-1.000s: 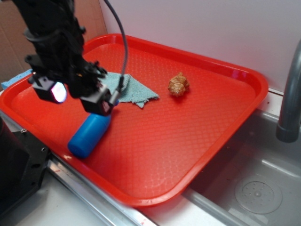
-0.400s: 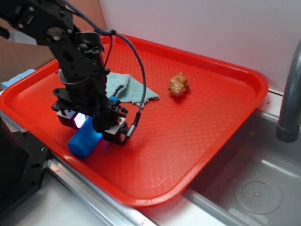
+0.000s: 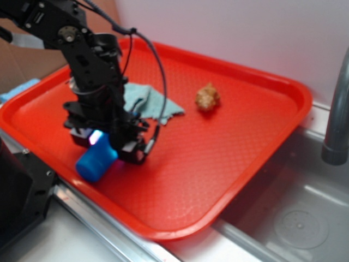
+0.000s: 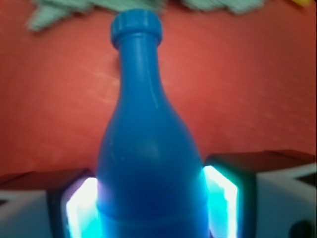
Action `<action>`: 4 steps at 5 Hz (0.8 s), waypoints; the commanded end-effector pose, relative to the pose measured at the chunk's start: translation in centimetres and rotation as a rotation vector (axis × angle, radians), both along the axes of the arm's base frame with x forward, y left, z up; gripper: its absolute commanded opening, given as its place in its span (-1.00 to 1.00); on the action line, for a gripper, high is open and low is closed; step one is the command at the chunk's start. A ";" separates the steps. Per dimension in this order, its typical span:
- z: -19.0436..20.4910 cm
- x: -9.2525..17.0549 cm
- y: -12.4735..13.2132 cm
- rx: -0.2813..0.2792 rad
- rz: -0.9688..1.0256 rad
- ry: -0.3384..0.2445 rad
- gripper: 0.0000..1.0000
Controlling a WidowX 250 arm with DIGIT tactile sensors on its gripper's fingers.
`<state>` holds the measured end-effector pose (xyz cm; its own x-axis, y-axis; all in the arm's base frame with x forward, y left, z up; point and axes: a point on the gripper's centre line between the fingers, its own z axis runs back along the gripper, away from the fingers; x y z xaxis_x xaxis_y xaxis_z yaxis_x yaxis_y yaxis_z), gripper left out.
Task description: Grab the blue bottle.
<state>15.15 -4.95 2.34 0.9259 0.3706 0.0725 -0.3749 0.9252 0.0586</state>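
Blue smooth plastic bottle [image 4: 148, 148], tapering to a ribbed cap, sits clamped between the gripper [image 4: 151, 203] pads

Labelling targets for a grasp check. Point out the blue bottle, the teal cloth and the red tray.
blue bottle [image 4: 148, 163]: wrist view, wide body.
teal cloth [image 3: 143, 101]: exterior view, its middle.
red tray [image 3: 272, 84]: exterior view, far rim.

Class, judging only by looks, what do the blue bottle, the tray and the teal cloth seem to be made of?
The blue bottle looks like smooth moulded plastic: even colour, soft sheen, ridged cap. The tray seems to be hard red plastic with a fine dimpled texture and a raised glossy rim. The teal cloth appears to be soft terry-like fabric, rumpled, with ragged edges.
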 end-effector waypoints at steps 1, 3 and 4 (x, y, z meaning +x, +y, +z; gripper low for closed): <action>7.2 2.1 0.2 -0.049 -0.019 -0.050 -1.00; 14.2 5.5 3.0 -0.136 -0.061 -0.096 -1.00; 17.4 6.6 5.0 -0.155 -0.032 -0.136 -1.00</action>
